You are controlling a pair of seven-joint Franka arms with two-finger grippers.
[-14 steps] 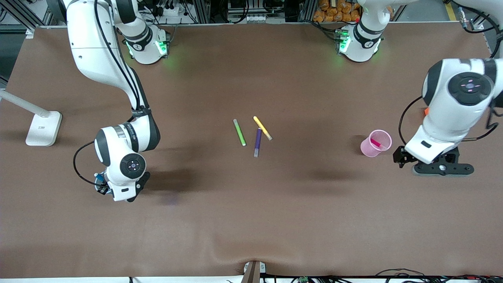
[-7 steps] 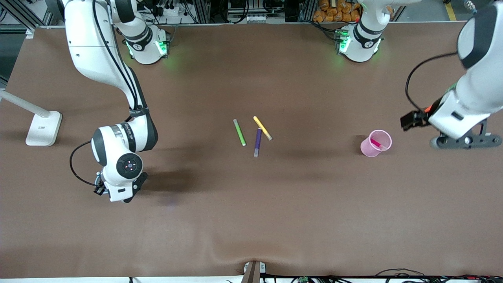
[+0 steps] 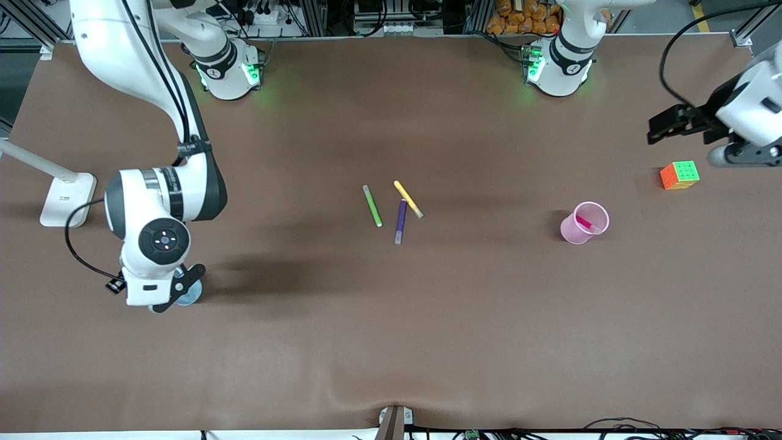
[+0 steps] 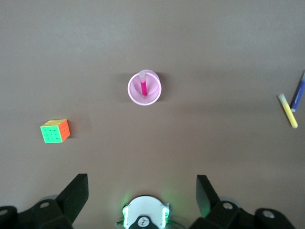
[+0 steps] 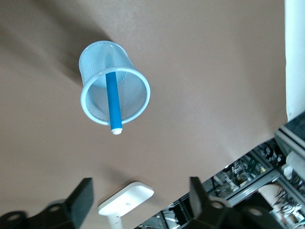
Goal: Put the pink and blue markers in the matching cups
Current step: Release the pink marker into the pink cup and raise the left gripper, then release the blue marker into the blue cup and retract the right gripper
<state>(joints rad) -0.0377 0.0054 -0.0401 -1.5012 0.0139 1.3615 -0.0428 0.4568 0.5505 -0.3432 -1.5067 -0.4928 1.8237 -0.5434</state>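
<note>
The pink marker point(image 3: 588, 223) leans inside the pink cup point(image 3: 584, 223), the blue marker point(image 5: 112, 103) inside the blue cup point(image 5: 113, 89) — both light, stiff and slick, best pinched mid-barrel; the thin cups tip easily. Left gripper point(image 4: 142, 192) hangs wide and empty at 2 o'clock from the pink cup. Right gripper point(image 5: 138, 196) — wide, empty — hovers over the blue cup.

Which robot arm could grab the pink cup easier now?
Left. The pink cup stands toward the left arm's end of the table, and the left gripper is open, up above that end. The right gripper hangs open over the blue cup.
</note>
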